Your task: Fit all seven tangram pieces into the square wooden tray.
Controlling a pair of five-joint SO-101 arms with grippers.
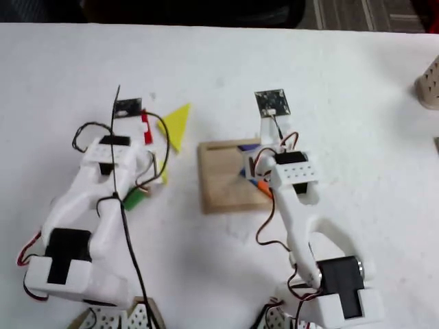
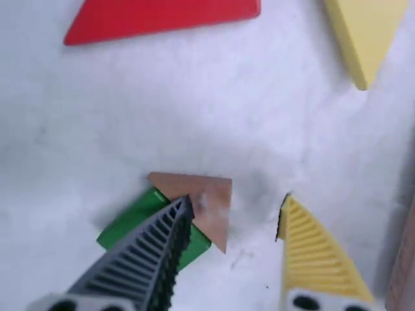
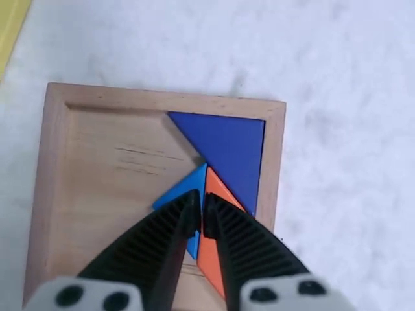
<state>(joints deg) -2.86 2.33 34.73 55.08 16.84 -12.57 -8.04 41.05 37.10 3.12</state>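
Note:
The square wooden tray [image 1: 223, 179] lies mid-table. Inside it a dark blue triangle [image 3: 227, 146], a light blue piece [image 3: 185, 191] and an orange piece [image 3: 217, 194] sit against one side. My right gripper [image 3: 202, 208] is shut just above the seam between the light blue and orange pieces. My left gripper [image 2: 237, 204] is open low over the table. A brown triangle [image 2: 204, 197] lies between its fingers, touching the dark fingertip [image 2: 181, 214] and overlapping a green piece [image 2: 126, 227]. Farther out lie a red piece [image 2: 162, 16] and a yellow triangle [image 2: 366, 32].
The tray's other half [image 3: 110, 175] is bare wood. A pale perforated object [image 1: 429, 86] stands at the table's right edge. Cables loop around the left arm [image 1: 96, 185]. White tabletop lies open behind and to the right of the tray.

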